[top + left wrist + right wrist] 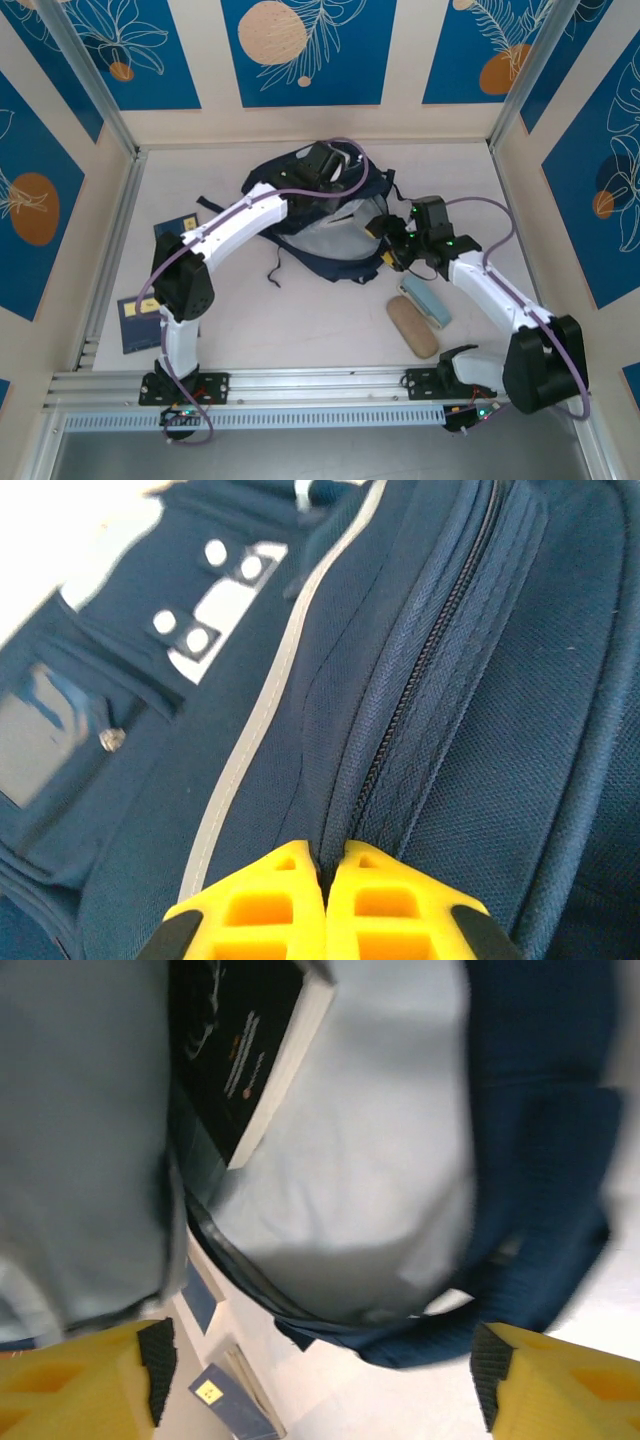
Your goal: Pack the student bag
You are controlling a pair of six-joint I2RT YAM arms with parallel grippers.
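From above, the student bag (300, 215) lies in the far middle of the table (330, 320), its mouth turned toward the right arm. The left gripper (325, 160) sits on the bag's far upper edge. The right gripper (395, 242) hangs just beside the opening. A tan case (412, 327) and a pale blue case (425, 300) lie near the right arm, and two blue booklets (175, 230) lie well off to the left.

The left wrist view shows the left gripper (325, 905) with its yellow fingers (265, 910) pressed together against the bag's navy fabric (480, 730) right by the zipper (420, 670). They look closed on a fold of cloth, though the contact is too close to the lens to be sure anything is pinched.

The right wrist view has the right gripper (320, 1370) spread wide and holding nothing. Between its fingers (60, 1380) are the bag's pale lining (370, 1160) and a dark book (250, 1050) lying inside.

The main risk is the mouth sagging shut if the left pinch slips off the cloth, which would block the next item. The book sits close to the opening and could slide back out if the bag is tugged. The right fingers could also catch the rim or a strap when pulling away.
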